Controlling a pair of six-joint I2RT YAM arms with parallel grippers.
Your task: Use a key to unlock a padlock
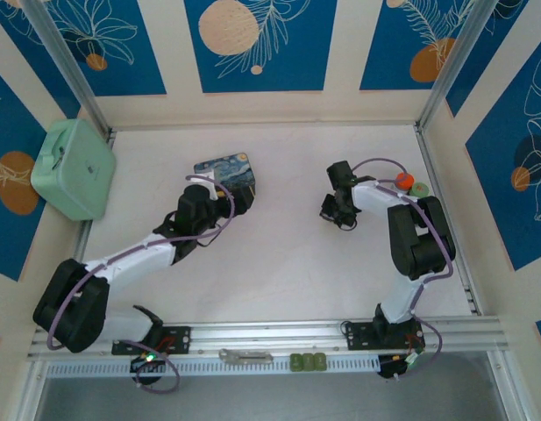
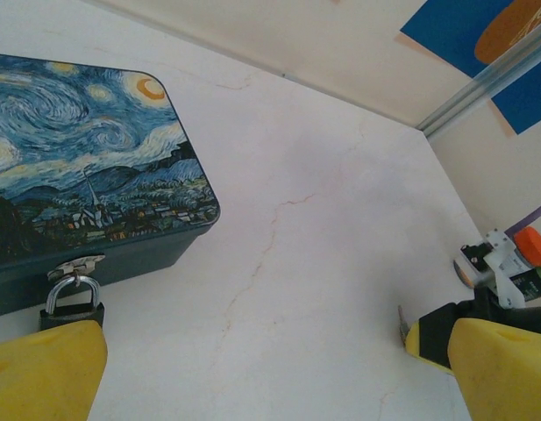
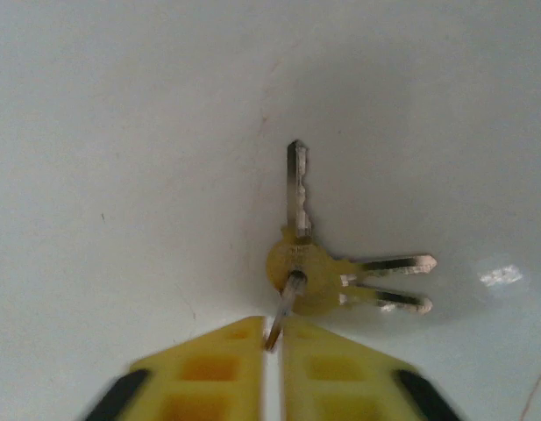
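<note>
Small dark padlock with silvery shackle, lower left of left wrist frame, hanging from hasp of blue starry-night tin; left gripper released, fingers wide apart; right gripper clenched on ring of three silver brass-headed keys, frame centre

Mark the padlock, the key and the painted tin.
padlock (image 2: 73, 314): left wrist view, dark body under the shackle.
key (image 3: 297, 189): right wrist view, blade of upright key.
painted tin (image 2: 77, 158): left wrist view, lid.

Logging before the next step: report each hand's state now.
Left hand: open, empty, near the padlock.
Right hand: closed on the keys, pinching their ring.
</note>
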